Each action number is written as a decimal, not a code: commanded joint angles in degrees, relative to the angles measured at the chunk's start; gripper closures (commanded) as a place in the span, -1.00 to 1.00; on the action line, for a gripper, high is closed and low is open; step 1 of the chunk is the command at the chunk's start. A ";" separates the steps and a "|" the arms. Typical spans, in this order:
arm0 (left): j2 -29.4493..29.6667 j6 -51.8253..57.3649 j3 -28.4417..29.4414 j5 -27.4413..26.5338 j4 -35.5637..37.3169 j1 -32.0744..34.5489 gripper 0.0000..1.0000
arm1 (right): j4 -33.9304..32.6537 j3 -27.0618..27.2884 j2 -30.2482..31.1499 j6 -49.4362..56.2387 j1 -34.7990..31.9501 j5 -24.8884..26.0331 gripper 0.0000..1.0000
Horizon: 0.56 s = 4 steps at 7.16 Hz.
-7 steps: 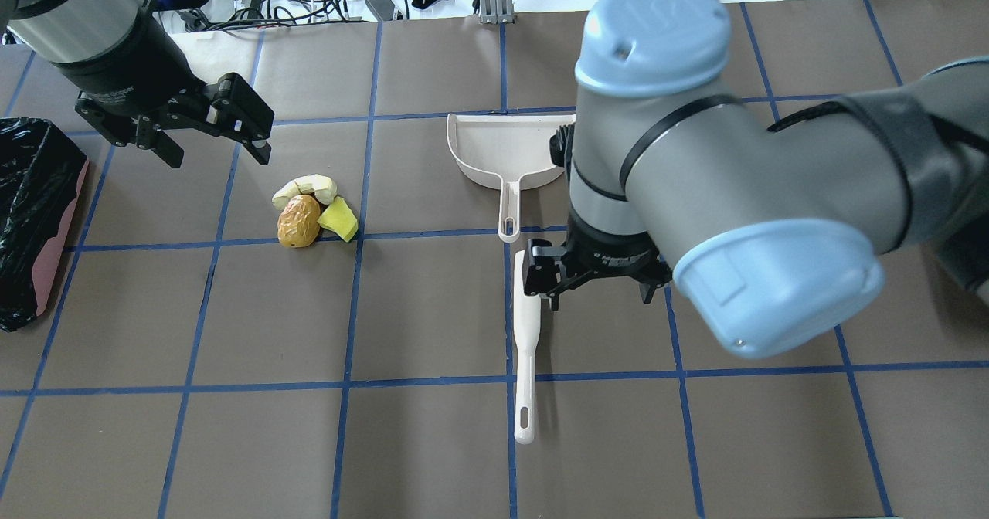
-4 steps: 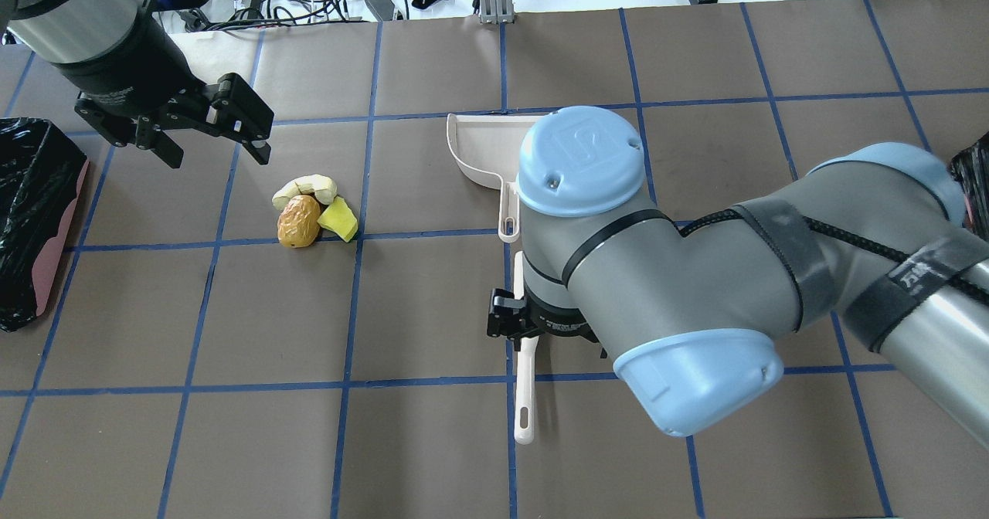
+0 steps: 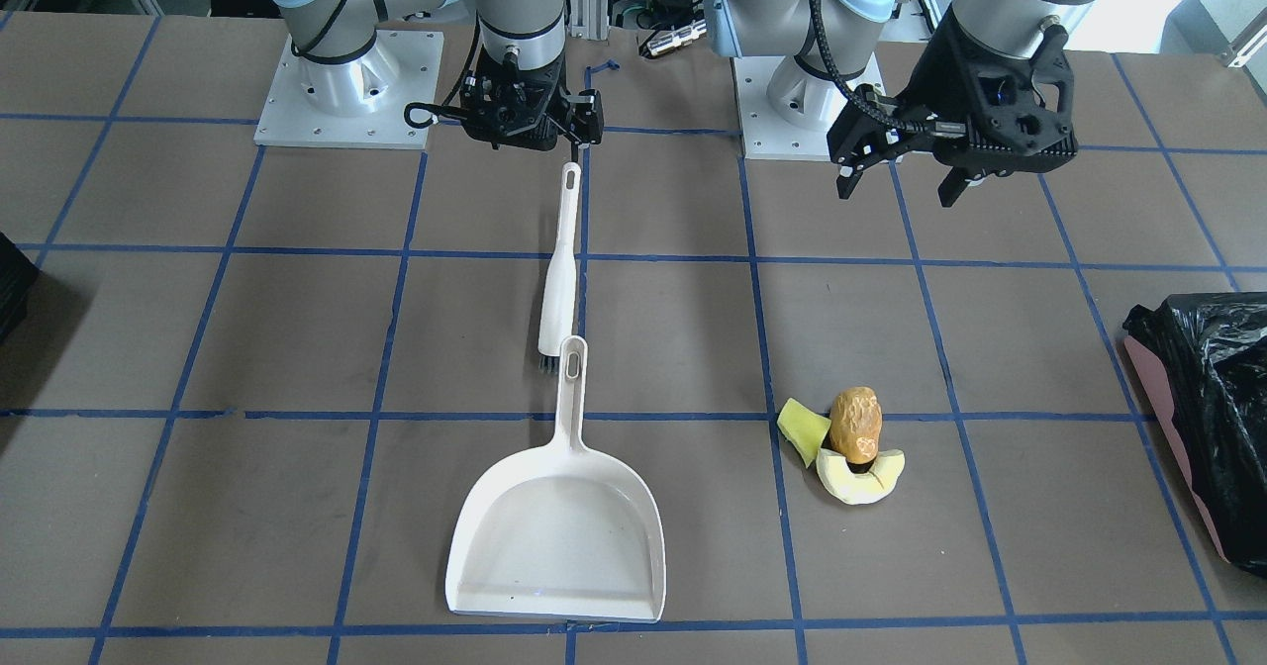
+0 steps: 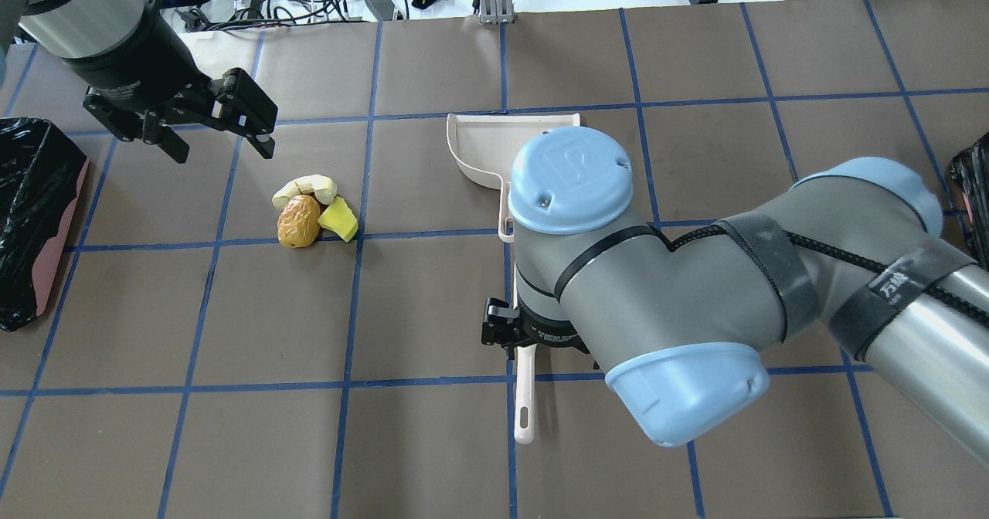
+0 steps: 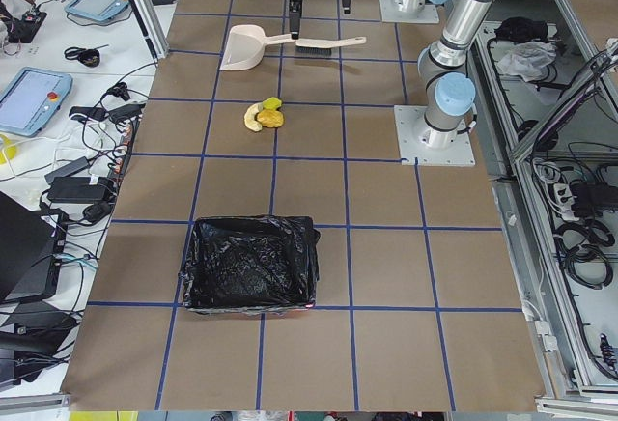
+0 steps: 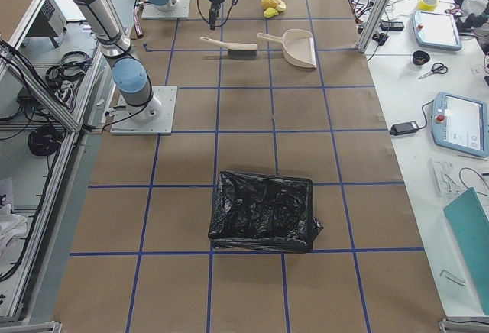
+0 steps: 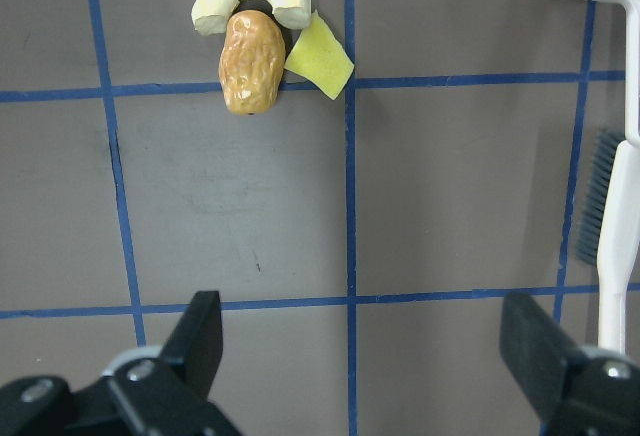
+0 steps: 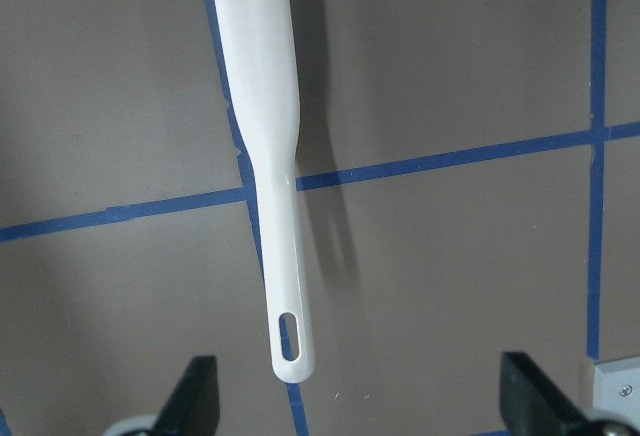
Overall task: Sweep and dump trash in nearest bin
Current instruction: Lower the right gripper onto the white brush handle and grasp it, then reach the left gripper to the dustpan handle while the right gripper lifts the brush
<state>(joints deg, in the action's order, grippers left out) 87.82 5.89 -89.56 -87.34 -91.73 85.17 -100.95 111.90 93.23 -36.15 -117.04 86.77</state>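
Left gripper (image 4: 219, 145): jaws released, empty, raised above the table just beyond the trash. The brown potato-shaped lump (image 4: 299, 221), yellow-green wedge (image 4: 339, 220) and pale rind slice (image 4: 307, 188) lie touching one another on the table, well apart from the black-lined pink bin (image 4: 56, 245) at the left edge. Right gripper (image 8: 360, 374): jaws released, over the handle end of the white brush (image 4: 525, 395), not grasping it. The brush's bristle end lies beside the handle of the cream dustpan (image 4: 488, 148).

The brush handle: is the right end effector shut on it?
No, the right end effector is open, its fingers wide apart on either side of the brush handle.
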 commanded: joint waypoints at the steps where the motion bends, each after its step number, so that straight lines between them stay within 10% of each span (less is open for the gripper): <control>1: 2.86 -2.36 1.31 0.32 4.43 0.43 -1.00 | -4.92 2.43 -2.95 -2.86 -3.87 -0.02 -0.97; 4: 10.50 -8.05 5.79 0.41 10.83 6.82 -1.00 | -8.56 3.41 -8.58 -3.76 -6.80 0.50 -0.77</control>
<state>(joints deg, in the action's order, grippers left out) 95.09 0.92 -85.26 -86.96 -84.35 89.03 -108.86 114.97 86.14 -40.01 -123.14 87.24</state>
